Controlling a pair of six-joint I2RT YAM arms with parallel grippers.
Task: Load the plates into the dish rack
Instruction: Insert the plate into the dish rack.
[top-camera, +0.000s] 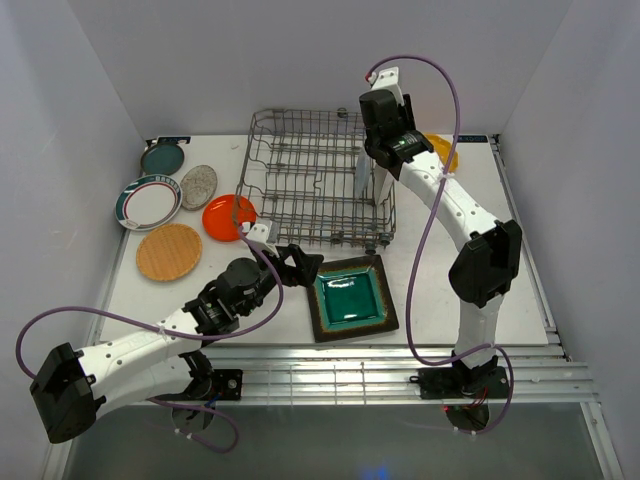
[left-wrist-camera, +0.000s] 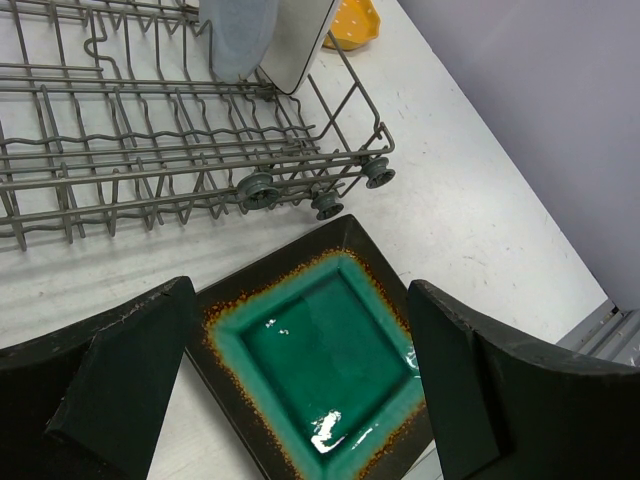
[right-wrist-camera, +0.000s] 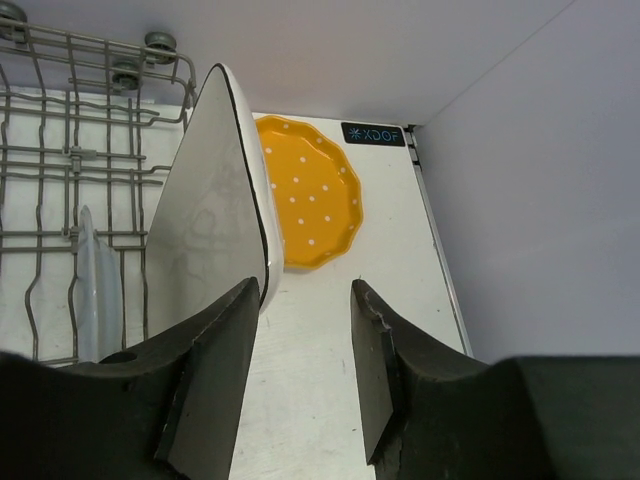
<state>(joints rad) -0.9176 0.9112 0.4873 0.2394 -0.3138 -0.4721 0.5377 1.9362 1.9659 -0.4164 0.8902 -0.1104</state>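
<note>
Wire dish rack (top-camera: 310, 180) at the back-middle of the tabletop (top-camera: 460, 290), white plate (right-wrist-camera: 205, 220) and pale blue plate (right-wrist-camera: 95, 290) standing on edge in its right end; right jaws parted there, nothing between them, the white plate's rim just beside one finger. Green square plate (top-camera: 350, 297) flat just in front of the rack, left jaws spread wide over it, gripping nothing. Left of the rack, lying flat: teal-rimmed plate (top-camera: 148, 202), wooden plate (top-camera: 168, 252), orange plate (top-camera: 225, 217), grey plate (top-camera: 198, 187), teal plate (top-camera: 162, 158); yellow plate (right-wrist-camera: 310, 195) beyond its right end.
</note>
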